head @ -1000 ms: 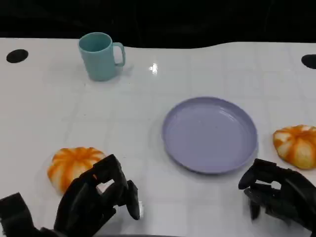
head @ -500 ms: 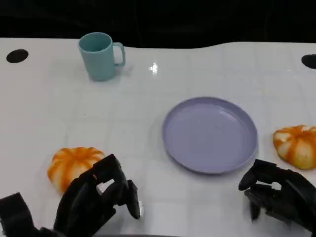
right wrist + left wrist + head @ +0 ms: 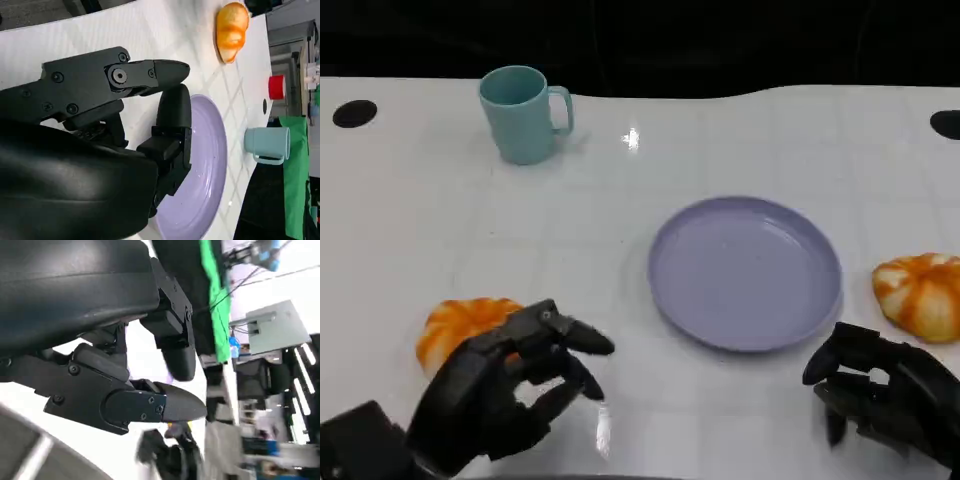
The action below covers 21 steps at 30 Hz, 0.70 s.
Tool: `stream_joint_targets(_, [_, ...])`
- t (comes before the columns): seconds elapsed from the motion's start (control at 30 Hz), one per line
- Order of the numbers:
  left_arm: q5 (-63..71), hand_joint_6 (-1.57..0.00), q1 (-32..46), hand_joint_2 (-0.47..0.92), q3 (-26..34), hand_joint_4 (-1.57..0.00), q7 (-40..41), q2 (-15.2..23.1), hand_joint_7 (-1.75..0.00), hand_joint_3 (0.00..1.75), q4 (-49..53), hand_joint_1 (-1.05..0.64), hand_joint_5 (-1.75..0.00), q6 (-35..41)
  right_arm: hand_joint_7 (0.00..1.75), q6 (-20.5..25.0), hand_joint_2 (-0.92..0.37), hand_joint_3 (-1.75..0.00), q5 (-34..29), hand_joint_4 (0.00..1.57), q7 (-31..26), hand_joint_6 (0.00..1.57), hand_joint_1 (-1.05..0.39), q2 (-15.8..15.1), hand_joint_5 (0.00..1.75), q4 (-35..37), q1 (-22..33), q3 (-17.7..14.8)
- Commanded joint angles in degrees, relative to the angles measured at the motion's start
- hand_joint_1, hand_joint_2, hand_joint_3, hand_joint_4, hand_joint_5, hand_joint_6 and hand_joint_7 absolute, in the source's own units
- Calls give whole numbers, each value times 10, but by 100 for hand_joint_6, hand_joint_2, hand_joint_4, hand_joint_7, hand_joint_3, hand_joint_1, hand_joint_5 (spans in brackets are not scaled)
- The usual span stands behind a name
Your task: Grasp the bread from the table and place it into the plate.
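While the plate (image 3: 745, 272) lies bare, I judge the reach step in hand: my left hand (image 3: 500, 390), fingers apart and holding nothing, hovers just beside the left bread (image 3: 460, 330). Next: close around it. My right hand (image 3: 880, 395) is curled, holding nothing.

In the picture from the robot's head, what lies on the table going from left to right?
Bread roll → left robot hand → teal mug → purple plate → right robot hand → second bread roll.
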Motion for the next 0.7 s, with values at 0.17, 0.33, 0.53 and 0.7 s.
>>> stream_joint_targets(0.17, [126, -39, 27, 92, -14, -28, 81, 57, -42, 27, -93, -70, -98, 18, 141, 20, -92, -28, -10, 66, -3, 64, -54, -5, 175, -1, 19, 5])
stream_joint_targets(0.33, [214, -35, 29, 92, -16, -13, 131, 94, -29, 23, -125, -68, -91, -9, 140, 21, -92, -29, -15, 65, -8, 64, -53, -7, 175, -7, 21, 8])
stream_joint_targets(0.53, [338, -29, 32, 92, -20, -3, 174, 148, -21, 18, -172, -68, -82, 2, 140, 23, -92, -29, -17, 65, -13, 63, -52, -7, 175, -11, 22, 10])
stream_joint_targets(0.7, [430, -27, 37, 92, -23, 0, 186, 182, -15, 12, -227, -68, -68, 41, 140, 33, -92, -28, -19, 65, -19, 65, -53, -8, 175, -19, 25, 13])
